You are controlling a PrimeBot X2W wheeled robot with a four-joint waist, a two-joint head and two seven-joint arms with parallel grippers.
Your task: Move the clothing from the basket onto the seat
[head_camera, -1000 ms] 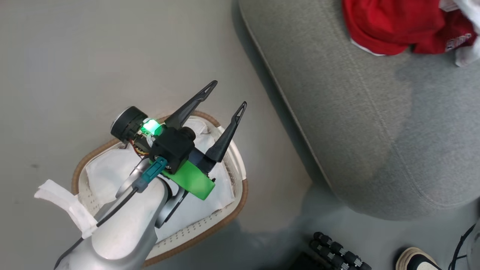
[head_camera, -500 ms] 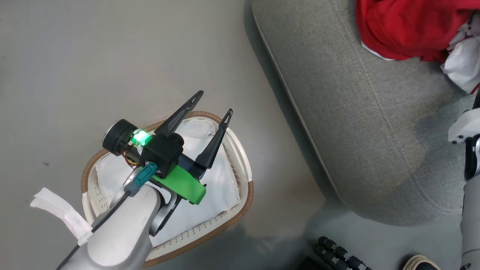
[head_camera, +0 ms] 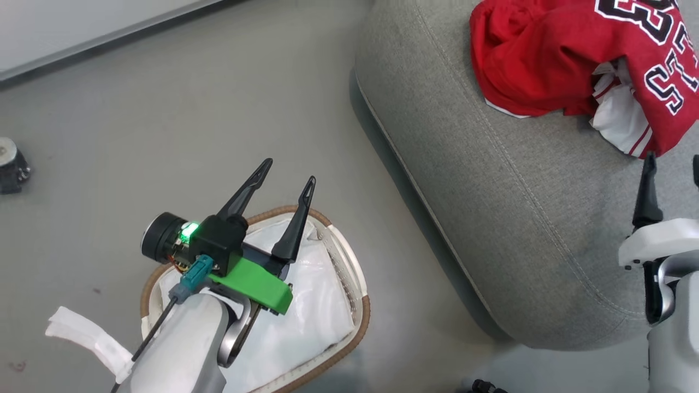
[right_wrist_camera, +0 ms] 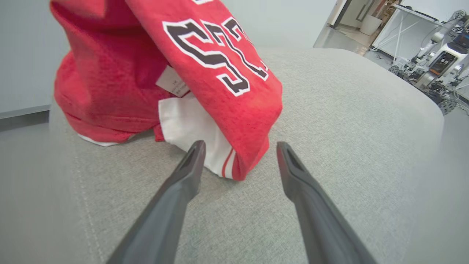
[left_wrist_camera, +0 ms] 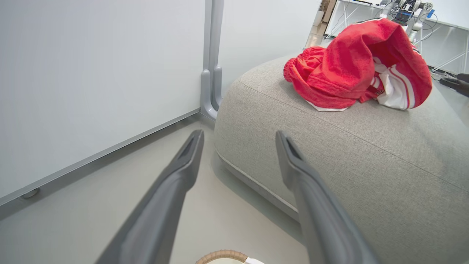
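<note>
Here's the picture: the clothing [head_camera: 551, 65] is up on the grey upholstered seat [head_camera: 491, 180], a red heap near its far side, with the jersey [head_camera: 655, 65] and its black, white-edged numerals draped across the top and a fold of white, red-striped trim poking out underneath. From the left wrist view, the gathered waistband of the other red garment [left_wrist_camera: 304, 64] shows on the heap's near side. The right gripper [right_wrist_camera: 240, 146] hangs low over the cushion with its two dark fingers spread wide and nothing pinched between them. The jersey's lowest corner sits right at the fingertips, and whether the cloth brushes the left-hand finger in the right wrist view I cannot tell. The left gripper [head_camera: 289, 171] is also wide open and empty, poised above the far rim of the basket [head_camera: 361, 316], fingers pointing away from the robot toward the grey floor [head_camera: 218, 109] and the seat's edge. The basket stands on the floor just beside the seat, not touching it, and inside lies the plain white liner sheet [head_camera: 311, 322] — no red in there. A white strip [head_camera: 87, 335] sticks out from the left forearm. At the far left of the head view, a small dark object [head_camera: 10, 166] sits on the floor, too cut off to name.
</note>
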